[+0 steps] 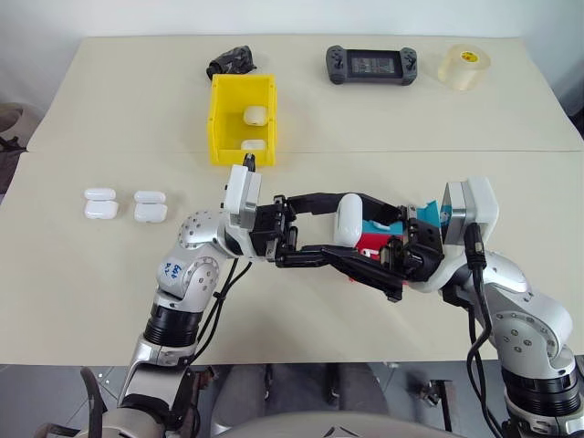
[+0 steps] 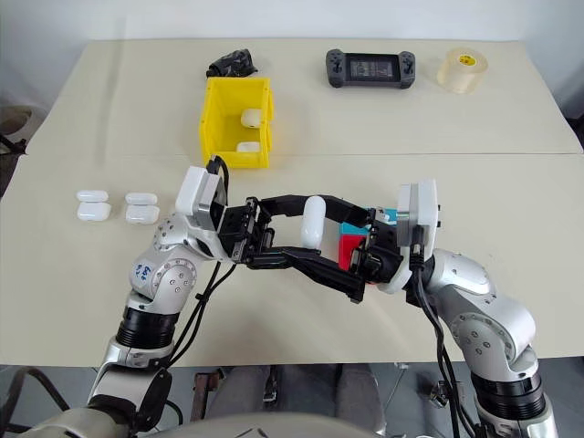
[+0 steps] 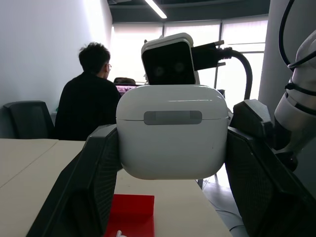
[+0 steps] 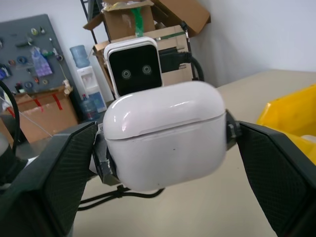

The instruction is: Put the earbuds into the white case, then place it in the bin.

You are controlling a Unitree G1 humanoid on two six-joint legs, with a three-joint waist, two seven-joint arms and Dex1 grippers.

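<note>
From the head camera, the left gripper (image 1: 351,242) reaches across toward three o'clock above the table (image 1: 109,292) with its two black fingers clamped on the white case (image 1: 348,220), lid shut, held in the air at the middle of the scene. The right gripper (image 1: 394,265) comes in from the three o'clock side, its fingers spread wide on either side of the case and apart from it. Under the two grippers show parts of a red tray (image 1: 370,244) and a blue tray (image 1: 383,226). The bin (image 1: 242,119) stands at eleven o'clock from the held case, well apart, with two more white cases (image 1: 255,116) lying inside. Two spare cases (image 1: 125,204) sit side by side at nine o'clock. Along the far edge lie a black pouch (image 1: 231,61), a game controller (image 1: 371,65) and a tape roll (image 1: 464,66). The left wrist view shows the closed case (image 3: 173,131) pinched between that gripper's fingers (image 3: 96,182), a corner of the red tray (image 3: 129,215) below, the right arm's camera housing (image 3: 169,61) behind, and a seated person (image 3: 89,103) at ten o'clock in the room. The right wrist view shows the same case (image 4: 165,140) between wide-spread fingers (image 4: 49,177) that stand clear of it, and the bin's yellow wall (image 4: 291,116) at three o'clock.
</note>
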